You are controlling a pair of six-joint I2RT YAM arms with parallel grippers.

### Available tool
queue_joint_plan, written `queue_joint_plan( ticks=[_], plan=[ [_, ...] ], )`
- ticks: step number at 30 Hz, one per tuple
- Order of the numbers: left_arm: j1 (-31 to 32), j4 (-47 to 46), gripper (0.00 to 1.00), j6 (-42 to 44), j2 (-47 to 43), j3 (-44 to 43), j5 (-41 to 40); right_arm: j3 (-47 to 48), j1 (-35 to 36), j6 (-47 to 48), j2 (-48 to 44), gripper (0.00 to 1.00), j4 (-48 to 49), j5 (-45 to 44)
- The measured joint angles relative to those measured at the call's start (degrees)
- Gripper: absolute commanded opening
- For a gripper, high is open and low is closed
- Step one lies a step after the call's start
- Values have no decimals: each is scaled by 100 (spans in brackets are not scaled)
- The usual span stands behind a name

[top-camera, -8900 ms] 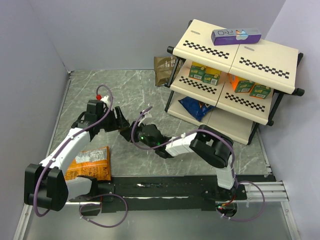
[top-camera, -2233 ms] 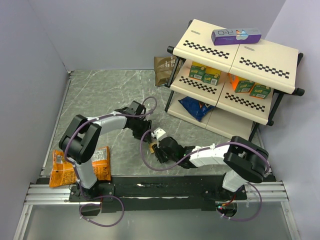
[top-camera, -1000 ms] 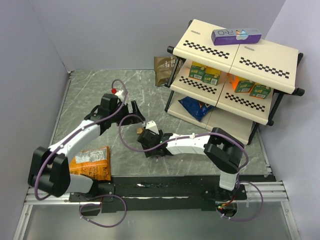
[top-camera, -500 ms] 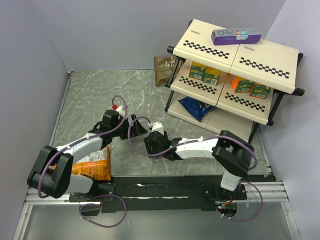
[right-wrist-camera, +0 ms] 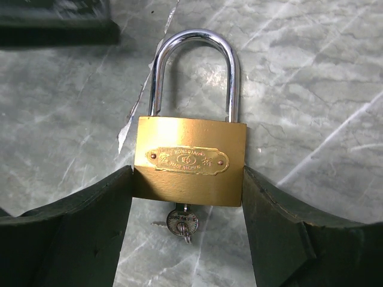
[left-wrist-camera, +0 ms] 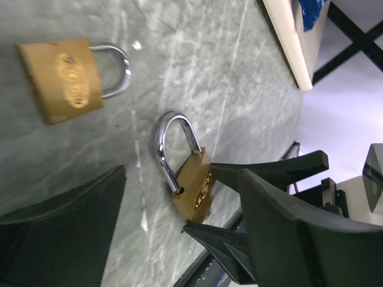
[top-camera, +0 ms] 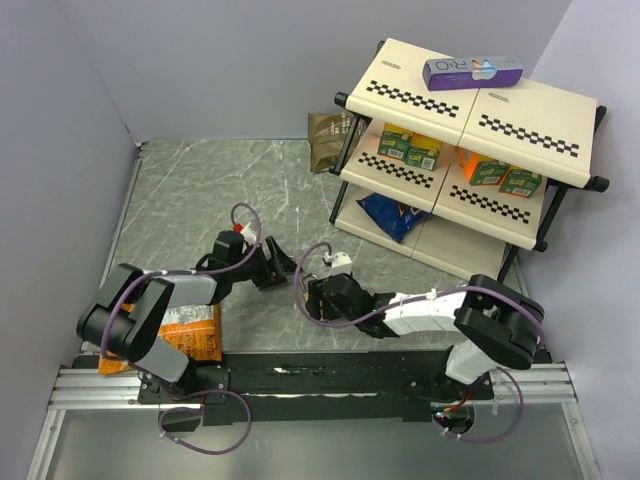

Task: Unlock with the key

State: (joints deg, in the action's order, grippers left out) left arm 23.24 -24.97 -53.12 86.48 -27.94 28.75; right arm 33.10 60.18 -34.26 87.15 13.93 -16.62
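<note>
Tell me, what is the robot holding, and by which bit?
The right gripper pinches the brass padlock by its body's two sides; the left gripper holds nothing.

Grey marbled tabletop (top-camera: 200, 180); plain lavender walls (top-camera: 230, 60); cream checker-trimmed shelf rack (top-camera: 520, 112) at right rear.

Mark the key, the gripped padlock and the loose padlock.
key (right-wrist-camera: 182, 222): right wrist view, its head below the body
gripped padlock (right-wrist-camera: 190, 161): right wrist view, brass body
loose padlock (left-wrist-camera: 63, 78): left wrist view, brass body
</note>
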Motion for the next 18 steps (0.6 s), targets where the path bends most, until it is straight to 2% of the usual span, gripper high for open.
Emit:
queue_joint_plan(
  ticks=[4, 10, 13, 18],
  plan=[
    [210, -435, 72, -275, 352, 0, 98, -317, -37, -114, -179, 0, 374, 70],
    [433, -918, 50, -640, 846, 46, 149, -686, -92, -262, -433, 0, 706, 177],
    [555, -990, 43, -726, 905, 46, 122, -833, -153, -341, -577, 0, 761, 256],
    [745, -992, 41, -761, 905, 35, 39, -1032, -251, -446, -831, 0, 793, 328]
  ],
)
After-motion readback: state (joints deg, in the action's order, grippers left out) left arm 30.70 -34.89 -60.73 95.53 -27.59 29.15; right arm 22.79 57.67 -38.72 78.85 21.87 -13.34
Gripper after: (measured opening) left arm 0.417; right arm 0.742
